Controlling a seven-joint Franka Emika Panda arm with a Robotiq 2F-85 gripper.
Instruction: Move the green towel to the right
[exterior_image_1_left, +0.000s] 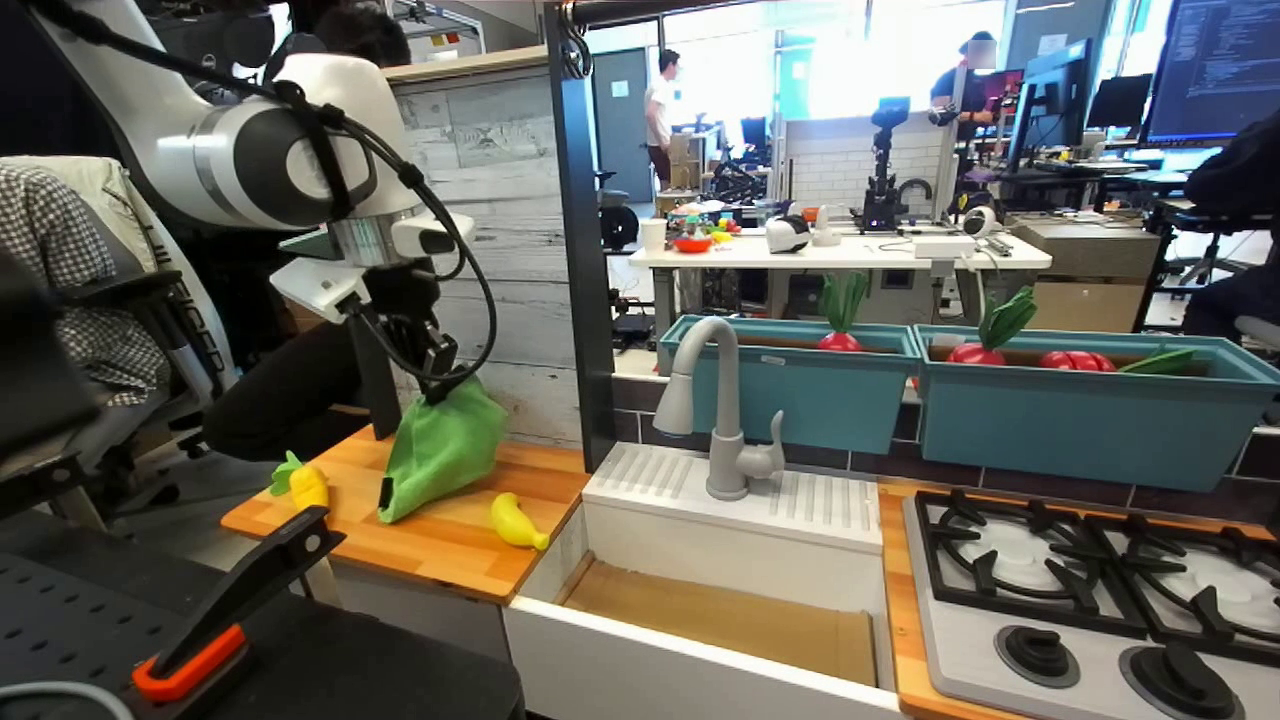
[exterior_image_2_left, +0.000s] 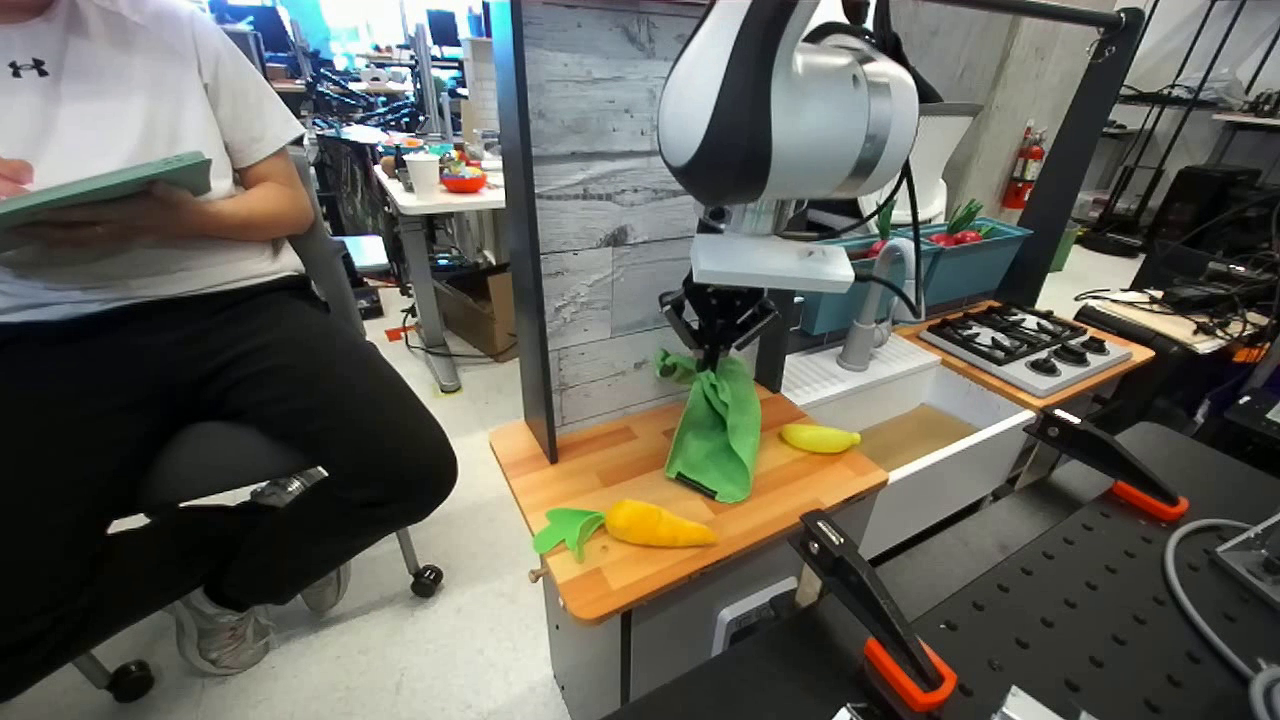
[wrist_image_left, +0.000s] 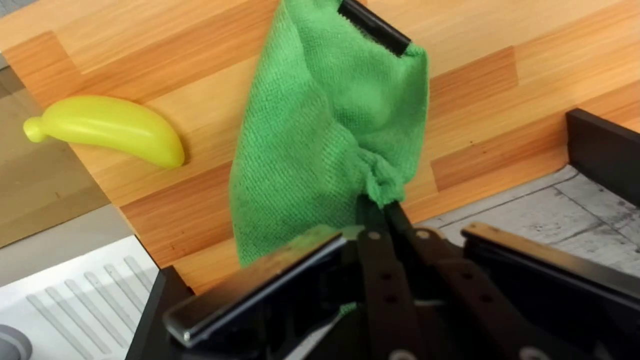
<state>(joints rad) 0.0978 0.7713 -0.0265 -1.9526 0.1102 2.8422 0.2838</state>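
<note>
Over the wooden counter (exterior_image_2_left: 600, 462), the black gripper (wrist_image_left: 381, 206) pinches the green towel (exterior_image_2_left: 713, 437) by a bunched fold, probably for a firm hold when carrying it right; the cloth hangs down, whether touching the counter is unclear.

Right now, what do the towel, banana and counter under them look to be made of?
Green towel: woven cloth, matte; weave texture and soft folds show. Cotton or microfiber, can't tell.
Banana: probably molded plastic, semi-gloss; smooth, even yellow with soft highlights.
Counter: looks like butcher-block wood, satin; staggered strips in differing tones. Printed laminate is possible.
</note>
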